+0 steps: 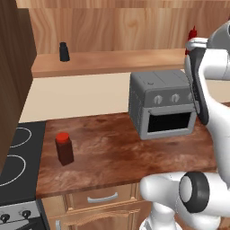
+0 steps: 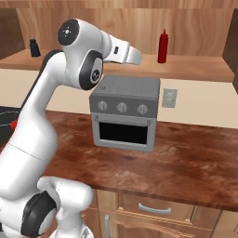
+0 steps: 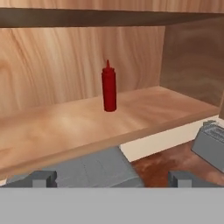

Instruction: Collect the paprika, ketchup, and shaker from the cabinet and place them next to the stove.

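Note:
The ketchup (image 3: 109,87), a slim red bottle, stands upright on the cabinet shelf (image 3: 65,127), straight ahead of my gripper (image 3: 113,179) and well beyond it. The gripper is open, with nothing between its fingers. From the right base the ketchup (image 2: 162,46) shows toward the right of the shelf. At the shelf's left end stands the black shaker (image 1: 64,51). The paprika (image 1: 64,148), a brown jar with a red cap, stands upright on the counter just right of the stove (image 1: 13,157).
A grey toaster oven (image 2: 125,114) sits on the wood-grain counter (image 2: 186,162) below the shelf, right under my hand. A wall outlet (image 2: 169,98) lies right of it. Drawers with metal handles (image 1: 102,197) run under the counter.

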{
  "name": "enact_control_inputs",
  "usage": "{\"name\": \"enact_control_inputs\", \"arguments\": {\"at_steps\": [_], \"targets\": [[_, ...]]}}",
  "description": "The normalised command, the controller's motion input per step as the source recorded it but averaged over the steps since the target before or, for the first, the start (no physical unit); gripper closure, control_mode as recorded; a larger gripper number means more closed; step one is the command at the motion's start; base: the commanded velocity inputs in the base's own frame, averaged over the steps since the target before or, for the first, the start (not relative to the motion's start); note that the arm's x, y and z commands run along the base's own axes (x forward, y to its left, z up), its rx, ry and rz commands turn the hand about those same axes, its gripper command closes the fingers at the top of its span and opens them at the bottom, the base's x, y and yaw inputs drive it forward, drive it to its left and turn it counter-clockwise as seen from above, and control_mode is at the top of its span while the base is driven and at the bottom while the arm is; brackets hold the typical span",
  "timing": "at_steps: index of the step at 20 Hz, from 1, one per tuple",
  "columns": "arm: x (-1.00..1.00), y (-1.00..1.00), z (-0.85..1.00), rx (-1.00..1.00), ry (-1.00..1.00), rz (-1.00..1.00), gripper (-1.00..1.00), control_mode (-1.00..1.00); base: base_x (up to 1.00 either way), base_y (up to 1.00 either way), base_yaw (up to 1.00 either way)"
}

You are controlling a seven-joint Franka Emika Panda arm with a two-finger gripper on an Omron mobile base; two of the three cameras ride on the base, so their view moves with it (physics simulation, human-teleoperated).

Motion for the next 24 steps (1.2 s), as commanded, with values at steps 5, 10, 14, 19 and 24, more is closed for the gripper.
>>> {"name": "enact_control_inputs", "arguments": {"at_steps": [5, 10, 14, 19, 24], "targets": [[0.52, -0.08, 0.11, 0.01, -0.05, 0.0, -1.0, -1.0, 0.0, 0.0, 0.0], [0.6, -0.29, 0.11, 0.01, -0.04, 0.0, -1.0, -1.0, 0.0, 0.0, 0.0], [0.59, -0.34, 0.06, 0.0, -0.02, 0.0, -1.0, -1.0, 0.0, 0.0, 0.0], [0.45, -0.23, 0.0, 0.0, 0.0, 0.0, -1.0, -1.0, 0.0, 0.0, 0.0], [0.39, -0.25, 0.0, 0.0, 0.0, 0.0, -1.0, -1.0, 0.0, 0.0, 0.0]]}}
